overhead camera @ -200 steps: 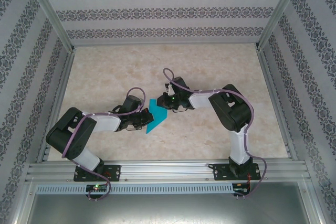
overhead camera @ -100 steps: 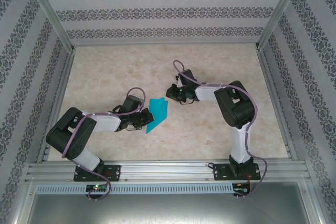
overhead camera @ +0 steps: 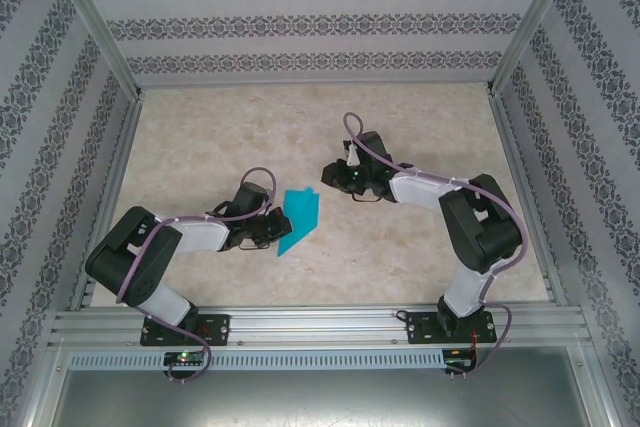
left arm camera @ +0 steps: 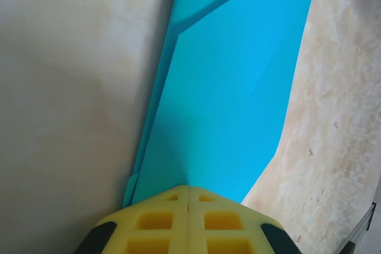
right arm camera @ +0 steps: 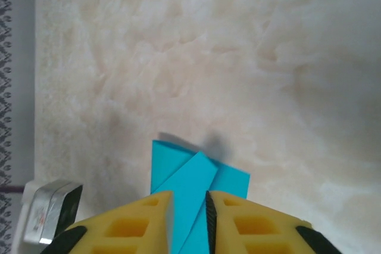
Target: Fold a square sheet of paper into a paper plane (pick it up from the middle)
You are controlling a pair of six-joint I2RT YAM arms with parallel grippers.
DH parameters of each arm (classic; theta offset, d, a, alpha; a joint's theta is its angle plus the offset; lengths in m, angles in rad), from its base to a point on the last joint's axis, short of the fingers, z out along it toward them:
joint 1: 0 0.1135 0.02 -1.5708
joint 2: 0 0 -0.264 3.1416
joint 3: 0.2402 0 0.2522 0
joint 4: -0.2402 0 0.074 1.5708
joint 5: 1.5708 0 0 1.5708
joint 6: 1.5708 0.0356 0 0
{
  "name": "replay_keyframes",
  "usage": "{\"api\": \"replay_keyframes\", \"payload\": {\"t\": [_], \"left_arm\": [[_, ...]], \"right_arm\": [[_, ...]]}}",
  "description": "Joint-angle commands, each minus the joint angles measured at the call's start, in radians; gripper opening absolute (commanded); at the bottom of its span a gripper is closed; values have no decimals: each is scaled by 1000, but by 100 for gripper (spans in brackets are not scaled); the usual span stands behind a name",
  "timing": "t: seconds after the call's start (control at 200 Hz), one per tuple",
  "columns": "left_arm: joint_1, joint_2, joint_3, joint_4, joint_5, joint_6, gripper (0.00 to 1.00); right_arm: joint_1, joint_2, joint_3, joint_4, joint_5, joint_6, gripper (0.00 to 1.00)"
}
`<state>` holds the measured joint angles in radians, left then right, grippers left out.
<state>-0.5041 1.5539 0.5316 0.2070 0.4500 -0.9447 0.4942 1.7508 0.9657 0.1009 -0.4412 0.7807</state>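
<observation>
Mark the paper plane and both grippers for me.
paper plane (left arm camera: 232, 105): left wrist view, flat middle of the top layer.
left gripper (left arm camera: 189, 191): left wrist view, seam where the yellow fingertips meet.
right gripper (right arm camera: 189, 199): right wrist view, gap between the yellow fingertips.

A: How much of the paper plane (left arm camera: 226, 117) shows from the left wrist?

B: Its far end runs off the top edge. Its near end is hidden behind the left end effector (left arm camera: 189, 191).

A: And from the right wrist?

B: Its lower part is hidden behind the right end effector (right arm camera: 189, 200), which the bottom edge cuts off. From above, the folds are too small to tell.
</observation>
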Motion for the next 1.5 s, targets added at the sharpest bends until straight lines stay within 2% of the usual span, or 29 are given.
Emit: {"api": "replay_keyframes", "payload": {"t": [0.0, 0.31, 0.435, 0.55, 0.664, 0.909, 1.109, 1.219, 1.284, 1.389, 1.494], "left_arm": [[-10, -22, 1, -163, 6, 37, 7], [-10, -129, 98, -245, -18, 89, 20], [-10, -165, 110, -323, -93, 119, 23], [-10, -159, 148, -416, -163, 157, 22], [-8, -174, 141, -425, -201, 168, 24], [-8, -79, 169, -423, -180, 192, 24], [-8, -14, 198, -441, -201, 210, 23], [-8, 22, 212, -438, -174, 222, 23], [-9, 35, 215, -432, -159, 221, 22], [-11, 36, 207, -411, -135, 211, 22], [-11, 29, 205, -397, -118, 207, 24]], "right_arm": [[36, -42, -85, 5, 5, 11, 29], [115, -75, -211, 58, -4, 98, 35], [132, -77, -241, 90, 2, 137, 38], [149, -44, -249, 151, -35, 181, 38], [167, -21, -245, 162, -30, 207, 38], [190, 9, -258, 174, 10, 269, 38], [193, 30, -253, 205, -2, 298, 37], [198, 32, -243, 199, -3, 314, 35], [202, 29, -219, 145, 10, 335, 31], [225, 29, -150, 5, 36, 341, 32], [235, 43, -135, -1, 52, 373, 33]]}}
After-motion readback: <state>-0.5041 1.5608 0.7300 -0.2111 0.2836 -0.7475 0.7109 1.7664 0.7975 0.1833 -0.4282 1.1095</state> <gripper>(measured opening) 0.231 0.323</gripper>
